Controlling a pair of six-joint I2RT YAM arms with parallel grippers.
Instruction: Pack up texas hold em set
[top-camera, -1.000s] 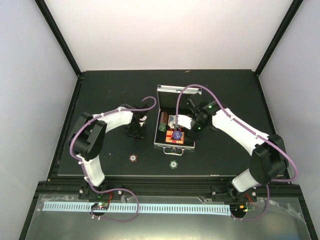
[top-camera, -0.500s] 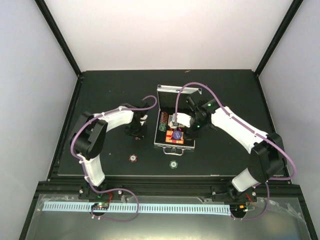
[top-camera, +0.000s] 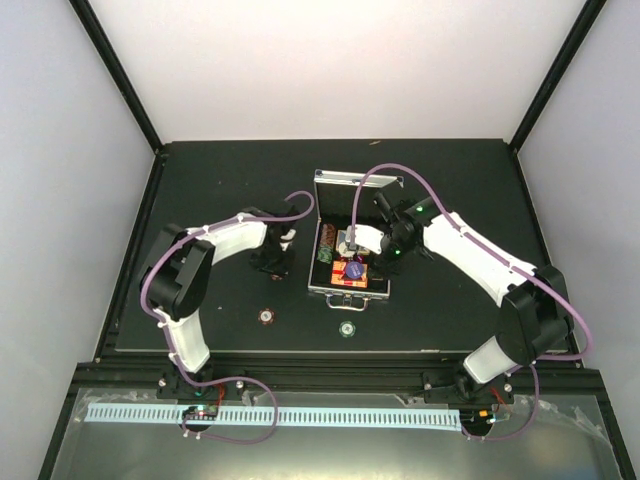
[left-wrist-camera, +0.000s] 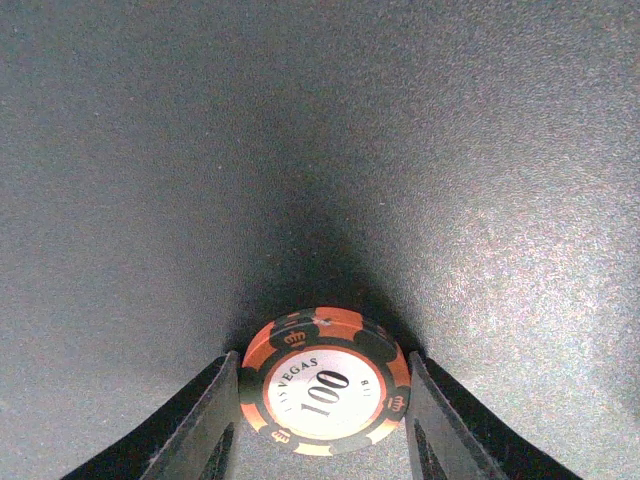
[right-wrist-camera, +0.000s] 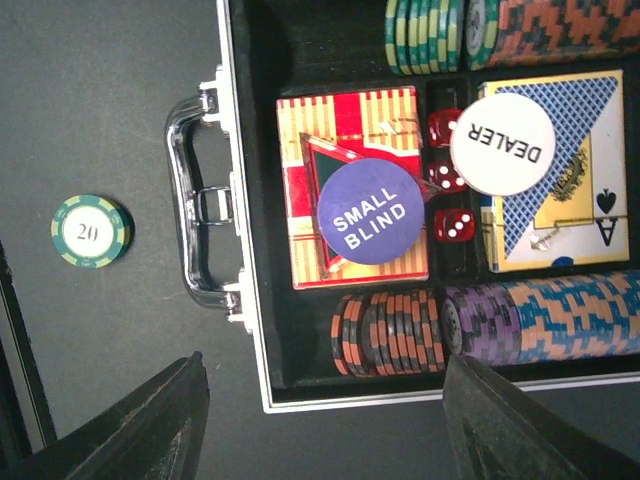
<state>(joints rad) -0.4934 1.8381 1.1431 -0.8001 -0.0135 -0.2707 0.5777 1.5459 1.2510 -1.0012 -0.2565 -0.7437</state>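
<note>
Low in the top view, a reddish chip (top-camera: 265, 315) and a green chip (top-camera: 345, 328) lie loose on the tabletop (top-camera: 200, 200) near its front edge. Just above them, the left gripper (left-wrist-camera: 322, 372), narrowly parted, pinches an orange 100 chip (left-wrist-camera: 325, 385) from both sides. At centre, the right gripper (right-wrist-camera: 325, 365) hangs wide open, holding nothing, over the open briefcase (right-wrist-camera: 243, 250) with its stacked chips (right-wrist-camera: 540, 322), cards (right-wrist-camera: 545, 190) and dice (right-wrist-camera: 446, 180). Dark tabletop stretches beyond the raised lid (top-camera: 358, 181) to the far edge.

The black worktop (top-camera: 200, 190) lies open at upper left and far right. The centre is blocked by the open silver ribbed briefcase (top-camera: 335, 292), its raised lid (top-camera: 345, 180) behind and the right claw (top-camera: 350, 247) spread above it. The left claw (top-camera: 272, 266), clamped on an orange-and-black round chip (left-wrist-camera: 322, 378), fills the strip to the left. A maroon round chip (top-camera: 265, 315) and a green round chip (top-camera: 346, 328) dot the lower centre.
</note>
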